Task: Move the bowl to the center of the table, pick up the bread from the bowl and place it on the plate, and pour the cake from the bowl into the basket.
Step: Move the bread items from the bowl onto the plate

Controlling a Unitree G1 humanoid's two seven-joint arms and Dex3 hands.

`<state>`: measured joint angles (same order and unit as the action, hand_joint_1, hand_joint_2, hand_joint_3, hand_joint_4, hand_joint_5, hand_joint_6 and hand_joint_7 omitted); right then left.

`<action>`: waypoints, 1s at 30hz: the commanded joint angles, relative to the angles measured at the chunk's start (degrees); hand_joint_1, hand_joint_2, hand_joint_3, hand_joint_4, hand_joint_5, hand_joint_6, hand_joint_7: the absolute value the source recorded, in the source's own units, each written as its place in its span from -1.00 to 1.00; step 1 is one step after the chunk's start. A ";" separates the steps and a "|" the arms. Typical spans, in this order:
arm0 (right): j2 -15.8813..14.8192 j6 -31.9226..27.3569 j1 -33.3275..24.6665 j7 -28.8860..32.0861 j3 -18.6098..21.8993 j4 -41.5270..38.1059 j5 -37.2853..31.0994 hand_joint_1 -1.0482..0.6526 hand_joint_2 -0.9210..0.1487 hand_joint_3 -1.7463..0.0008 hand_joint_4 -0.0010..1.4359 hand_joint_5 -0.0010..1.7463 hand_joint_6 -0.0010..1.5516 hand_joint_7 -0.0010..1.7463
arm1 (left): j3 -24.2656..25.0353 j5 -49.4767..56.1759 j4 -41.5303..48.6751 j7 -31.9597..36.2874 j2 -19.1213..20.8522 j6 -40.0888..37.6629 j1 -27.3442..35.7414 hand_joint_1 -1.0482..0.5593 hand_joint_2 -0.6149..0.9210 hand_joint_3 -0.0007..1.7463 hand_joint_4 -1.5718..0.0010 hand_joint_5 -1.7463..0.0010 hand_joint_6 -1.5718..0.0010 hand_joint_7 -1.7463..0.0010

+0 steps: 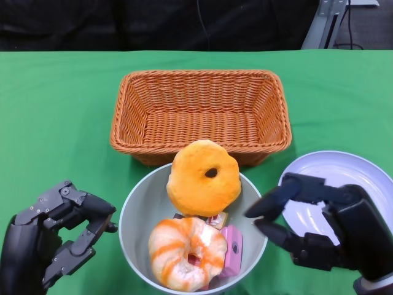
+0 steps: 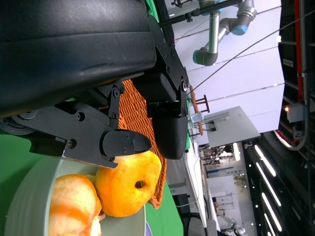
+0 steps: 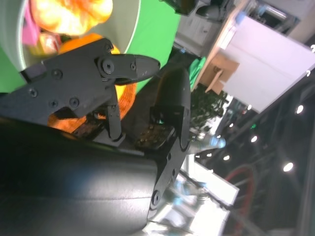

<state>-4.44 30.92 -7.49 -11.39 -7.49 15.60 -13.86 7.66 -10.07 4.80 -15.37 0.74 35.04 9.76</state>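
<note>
A grey bowl stands at the front middle of the green table. It holds an orange ring-shaped bread propped against its far rim, a striped orange-and-white ring bread and small wrapped cakes. Behind the bowl lies an empty wicker basket. A white plate sits to the right. My left hand hovers just left of the bowl, fingers closed, holding nothing. My right hand is open just right of the bowl, over the plate's near edge. The orange bread and basket show in the left wrist view.
Green cloth covers the whole table. The basket's front wall almost touches the bowl's far rim. The table's far edge meets a dark background. A metal frame leg stands beyond the far right corner.
</note>
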 commanded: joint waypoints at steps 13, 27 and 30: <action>-1.29 -8.28 -3.06 3.13 -3.52 19.10 -26.94 -0.64 -0.94 1.00 -0.45 -0.55 -0.33 -0.99 | -0.31 1.28 2.34 2.27 -0.17 2.22 -0.73 0.20 0.99 -0.54 0.11 -0.69 0.06 -0.38; -1.65 -10.07 -0.85 13.29 -7.71 18.17 -41.70 -0.77 -0.92 1.00 -0.57 -0.74 -0.50 -0.99 | -0.42 2.60 5.45 3.24 0.10 4.55 -1.96 0.19 0.96 -0.49 0.13 -0.68 0.09 -0.39; -2.20 -10.80 -0.06 13.43 -8.04 17.40 -41.69 -0.74 -0.89 1.00 -0.54 -0.76 -0.49 -0.99 | -0.57 1.95 6.05 2.80 0.07 5.08 -2.30 0.19 0.95 -0.49 0.13 -0.69 0.08 -0.39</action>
<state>-5.85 19.51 -8.13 1.20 -14.94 32.72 -55.87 6.81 -7.82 10.31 -12.83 0.16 39.21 7.66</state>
